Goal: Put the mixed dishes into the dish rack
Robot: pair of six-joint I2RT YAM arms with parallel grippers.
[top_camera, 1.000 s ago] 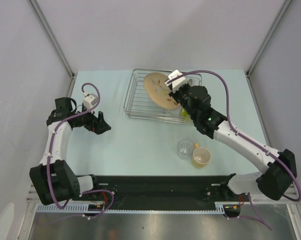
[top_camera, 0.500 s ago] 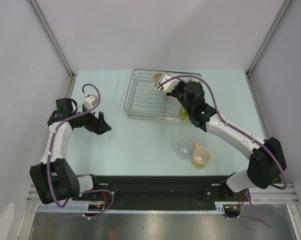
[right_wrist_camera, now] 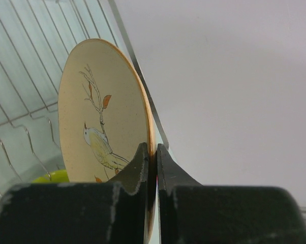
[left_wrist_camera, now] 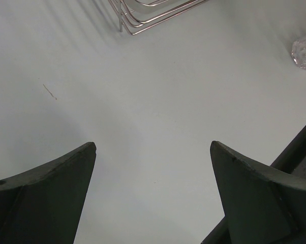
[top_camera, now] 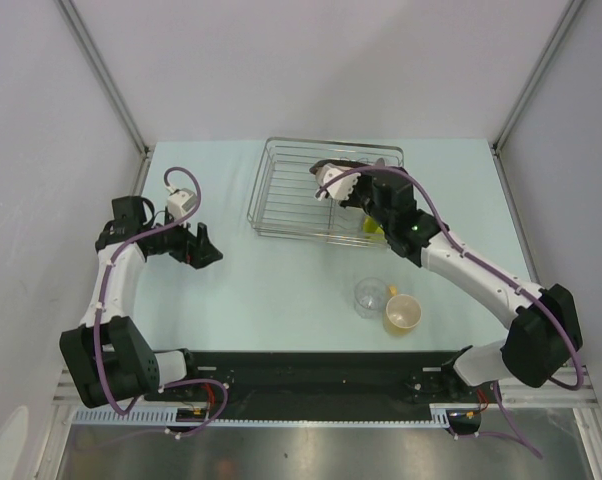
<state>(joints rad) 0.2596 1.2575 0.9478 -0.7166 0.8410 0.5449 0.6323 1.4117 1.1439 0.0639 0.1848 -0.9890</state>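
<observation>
My right gripper (top_camera: 339,172) is over the silver wire dish rack (top_camera: 281,200), shut on the rim of a beige plate (right_wrist_camera: 104,117) with a bird and small leaves. The plate stands on edge, upright, above the rack's wires (right_wrist_camera: 21,101); from above it shows only edge-on. A clear glass (top_camera: 369,297) and a yellowish handled cup (top_camera: 402,312) stand side by side on the table in front of the rack. My left gripper (top_camera: 203,250) is open and empty low over the table, left of the rack (left_wrist_camera: 153,15). The red-rimmed plate and white bowl are out of view.
A small yellow-green object (top_camera: 371,228) lies in the rack's near right part, also seen under the plate (right_wrist_camera: 51,177). The glass shows at the right edge of the left wrist view (left_wrist_camera: 305,51). A black rail (top_camera: 311,370) runs along the near table edge.
My right gripper has turned the plate from face-up to standing on edge and brought it lower over the rack. The left arm has not moved.
</observation>
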